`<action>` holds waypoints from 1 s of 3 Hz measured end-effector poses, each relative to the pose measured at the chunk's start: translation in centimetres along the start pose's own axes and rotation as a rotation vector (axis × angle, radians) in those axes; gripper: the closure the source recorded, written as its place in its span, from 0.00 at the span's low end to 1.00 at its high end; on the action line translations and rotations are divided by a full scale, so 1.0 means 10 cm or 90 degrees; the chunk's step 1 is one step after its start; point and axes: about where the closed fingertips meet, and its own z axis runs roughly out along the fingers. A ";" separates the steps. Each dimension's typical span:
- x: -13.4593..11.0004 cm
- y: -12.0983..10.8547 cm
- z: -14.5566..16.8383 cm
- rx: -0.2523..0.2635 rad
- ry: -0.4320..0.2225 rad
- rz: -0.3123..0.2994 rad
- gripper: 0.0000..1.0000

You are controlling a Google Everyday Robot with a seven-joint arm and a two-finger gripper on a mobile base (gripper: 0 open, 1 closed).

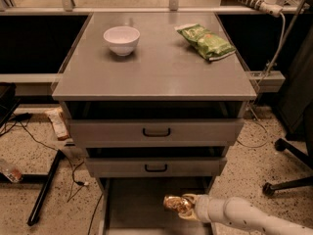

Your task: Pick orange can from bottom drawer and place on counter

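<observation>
The orange can [175, 204], shiny golden-orange and wrinkly, is held in my gripper [185, 207] over the right part of the open bottom drawer [132, 204]. The gripper is shut on the can; my white arm [244, 218] reaches in from the lower right. The can sits well above the drawer's grey floor. The counter [156, 62] is the broad grey cabinet top above the drawers.
A white bowl [122, 39] stands on the counter's left rear and a green snack bag [205, 41] lies on its right rear. Two closed grey drawers with black handles [156, 131] sit above the open one. Cables, a bar and chair wheels lie on the floor around.
</observation>
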 end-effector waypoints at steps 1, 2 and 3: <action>-0.29 -0.23 -0.58 0.022 0.034 -0.017 1.00; -0.70 -0.55 -1.13 0.028 0.053 -0.049 1.00; -1.05 -0.75 -1.48 -0.001 0.058 -0.076 1.00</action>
